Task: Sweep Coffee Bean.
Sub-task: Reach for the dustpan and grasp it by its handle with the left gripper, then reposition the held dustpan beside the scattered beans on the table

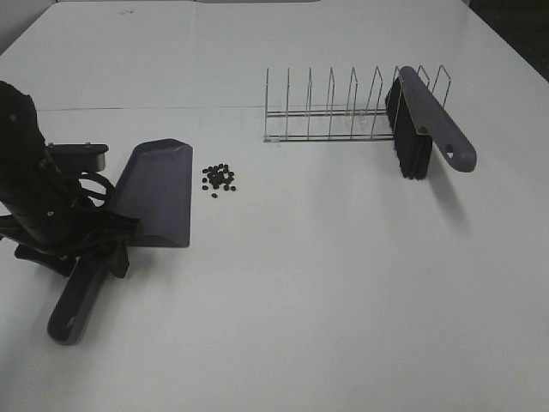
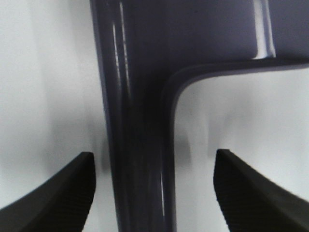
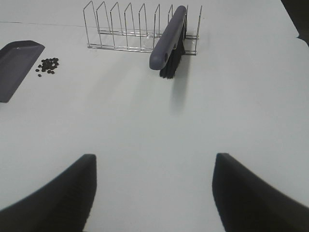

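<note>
The coffee beans (image 1: 220, 178) lie in a small cluster on the white table, just right of the grey-purple dustpan (image 1: 154, 193). The dustpan lies flat with its handle (image 1: 80, 300) pointing toward the front left. My left gripper (image 1: 81, 253) is open and straddles that handle. In the left wrist view the handle (image 2: 137, 145) runs between the two fingers (image 2: 58, 193) with gaps on both sides. My right gripper (image 3: 154, 193) is open and empty over bare table. Its view shows the beans (image 3: 48, 65), the dustpan (image 3: 17, 65) and the brush (image 3: 169, 43) far ahead.
A wire rack (image 1: 334, 112) stands at the back right. The grey-purple brush (image 1: 429, 120) with black bristles leans in its right end. The right arm does not show in the exterior high view.
</note>
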`<state>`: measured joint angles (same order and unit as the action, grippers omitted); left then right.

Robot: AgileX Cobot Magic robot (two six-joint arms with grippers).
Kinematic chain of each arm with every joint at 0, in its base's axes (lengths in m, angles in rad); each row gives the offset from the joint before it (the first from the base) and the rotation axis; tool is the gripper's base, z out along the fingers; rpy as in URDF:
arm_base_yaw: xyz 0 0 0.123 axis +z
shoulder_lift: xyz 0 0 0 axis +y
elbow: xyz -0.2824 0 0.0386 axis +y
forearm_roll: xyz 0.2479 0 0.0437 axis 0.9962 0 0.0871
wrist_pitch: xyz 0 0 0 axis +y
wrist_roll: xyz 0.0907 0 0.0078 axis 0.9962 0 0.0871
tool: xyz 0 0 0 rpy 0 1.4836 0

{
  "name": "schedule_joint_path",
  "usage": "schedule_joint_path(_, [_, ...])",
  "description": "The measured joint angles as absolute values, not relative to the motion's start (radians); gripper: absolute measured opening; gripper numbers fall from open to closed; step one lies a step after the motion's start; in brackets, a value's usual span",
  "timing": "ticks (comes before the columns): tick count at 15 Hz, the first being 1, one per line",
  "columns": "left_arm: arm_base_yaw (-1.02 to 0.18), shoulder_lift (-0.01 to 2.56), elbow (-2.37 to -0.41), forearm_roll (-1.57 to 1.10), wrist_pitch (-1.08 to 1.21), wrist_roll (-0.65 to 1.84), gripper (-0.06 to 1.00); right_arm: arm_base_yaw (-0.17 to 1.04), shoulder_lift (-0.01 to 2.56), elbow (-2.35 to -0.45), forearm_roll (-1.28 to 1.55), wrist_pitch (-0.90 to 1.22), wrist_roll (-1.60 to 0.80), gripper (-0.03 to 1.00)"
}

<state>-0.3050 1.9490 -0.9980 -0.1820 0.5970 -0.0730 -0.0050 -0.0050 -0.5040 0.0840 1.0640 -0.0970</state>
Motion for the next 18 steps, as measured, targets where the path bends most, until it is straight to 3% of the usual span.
schedule_joint_path(4, [-0.305,1.989,-1.015,-0.170,0.589,-0.073,0.62,-0.005,-0.005,-0.504,0.084,1.064,-0.097,0.65])
schedule_joint_path(5, [-0.305,1.991,-1.016,-0.158,0.589,-0.077,0.56,-0.005,-0.005,-0.504,0.084,1.064,-0.097,0.65])
schedule_joint_path(7, [-0.305,1.991,-1.016,-0.159,0.590,-0.097,0.32,-0.005,-0.005,-0.504,0.084,1.064,-0.097,0.65])
schedule_joint_path(8, [-0.305,1.991,-1.019,-0.163,0.594,-0.099,0.28,-0.005,-0.005,-0.504,0.084,1.064,-0.097,0.65])
schedule_joint_path(13, [-0.305,1.965,-1.015,-0.166,0.634,-0.140,0.27,-0.005,-0.005,-0.504,0.084,1.064,-0.097,0.65])
schedule_joint_path(18, [-0.305,1.768,-1.013,-0.118,0.663,-0.201,0.27,-0.005,-0.005,-0.504,0.084,1.064,-0.097,0.65])
